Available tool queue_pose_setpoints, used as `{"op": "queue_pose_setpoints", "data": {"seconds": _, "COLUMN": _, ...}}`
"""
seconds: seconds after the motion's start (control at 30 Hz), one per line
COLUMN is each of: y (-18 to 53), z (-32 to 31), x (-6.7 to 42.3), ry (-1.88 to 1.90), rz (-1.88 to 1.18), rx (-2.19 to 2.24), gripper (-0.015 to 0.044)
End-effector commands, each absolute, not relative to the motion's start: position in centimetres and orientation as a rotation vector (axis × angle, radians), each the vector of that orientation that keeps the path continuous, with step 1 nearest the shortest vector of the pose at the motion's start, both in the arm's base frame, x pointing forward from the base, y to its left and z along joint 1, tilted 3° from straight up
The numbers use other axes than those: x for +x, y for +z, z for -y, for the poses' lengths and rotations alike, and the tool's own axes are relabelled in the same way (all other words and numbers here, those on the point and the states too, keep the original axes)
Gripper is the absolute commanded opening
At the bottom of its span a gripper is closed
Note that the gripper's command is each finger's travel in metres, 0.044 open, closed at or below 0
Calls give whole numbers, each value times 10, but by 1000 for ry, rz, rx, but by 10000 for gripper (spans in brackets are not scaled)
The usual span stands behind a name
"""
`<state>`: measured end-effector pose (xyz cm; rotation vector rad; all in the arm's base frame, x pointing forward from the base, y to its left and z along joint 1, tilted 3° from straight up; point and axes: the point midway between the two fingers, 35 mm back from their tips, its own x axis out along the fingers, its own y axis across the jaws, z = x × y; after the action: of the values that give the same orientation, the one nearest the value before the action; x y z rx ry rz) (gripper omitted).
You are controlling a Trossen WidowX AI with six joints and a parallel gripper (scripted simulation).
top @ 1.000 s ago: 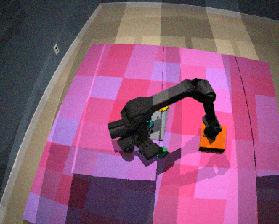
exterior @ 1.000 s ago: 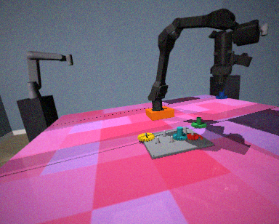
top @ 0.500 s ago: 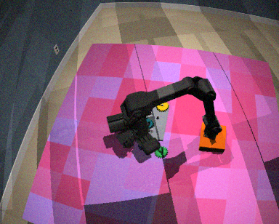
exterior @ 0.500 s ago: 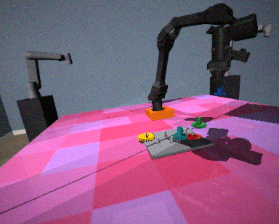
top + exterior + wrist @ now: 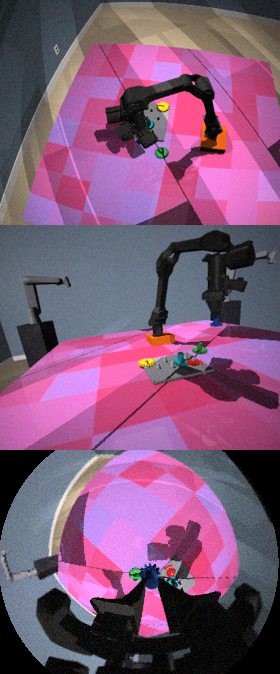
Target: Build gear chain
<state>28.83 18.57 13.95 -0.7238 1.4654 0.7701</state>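
My gripper (image 5: 216,316) (image 5: 151,580) is shut on the blue gear (image 5: 216,323) (image 5: 149,571) and holds it in the air; the arm hides both in the top view. A teal gear (image 5: 151,124) (image 5: 180,361) (image 5: 173,582) is on the grey board (image 5: 160,136) (image 5: 159,376) (image 5: 186,584), beside the red gear (image 5: 195,362) (image 5: 169,573). The yellow gear (image 5: 162,107) (image 5: 146,362) is at the board's other end. Bare pegs (image 5: 158,117) (image 5: 158,365) show between teal and yellow. A green gear (image 5: 161,153) (image 5: 199,350) (image 5: 135,574) stands on the table off the board.
The arm rises from an orange block (image 5: 214,146) (image 5: 159,340) and reaches over the board in the top view. Dark arm shadows cross the table and part of the board. Grey robot arms (image 5: 33,298) stand beyond the table.
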Motion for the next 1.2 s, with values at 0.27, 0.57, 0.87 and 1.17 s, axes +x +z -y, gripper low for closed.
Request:
{"op": "queue_pose_setpoints", "data": {"seconds": 0.27, "y": 127, "z": -159, "x": 305, "ry": 766, "rz": -1463, "rx": -735, "gripper": 0}}
{"op": "queue_pose_setpoints", "data": {"seconds": 0.57, "y": 119, "z": -137, "x": 316, "ry": 747, "rz": -1469, "rx": -734, "gripper": 0}}
{"op": "queue_pose_setpoints", "data": {"seconds": 0.87, "y": 111, "z": -115, "x": 326, "ry": 751, "rz": -1467, "rx": -739, "gripper": 0}}
{"op": "queue_pose_setpoints", "data": {"seconds": 1.17, "y": 102, "z": -93, "x": 333, "ry": 755, "rz": -1465, "rx": -744, "gripper": 0}}
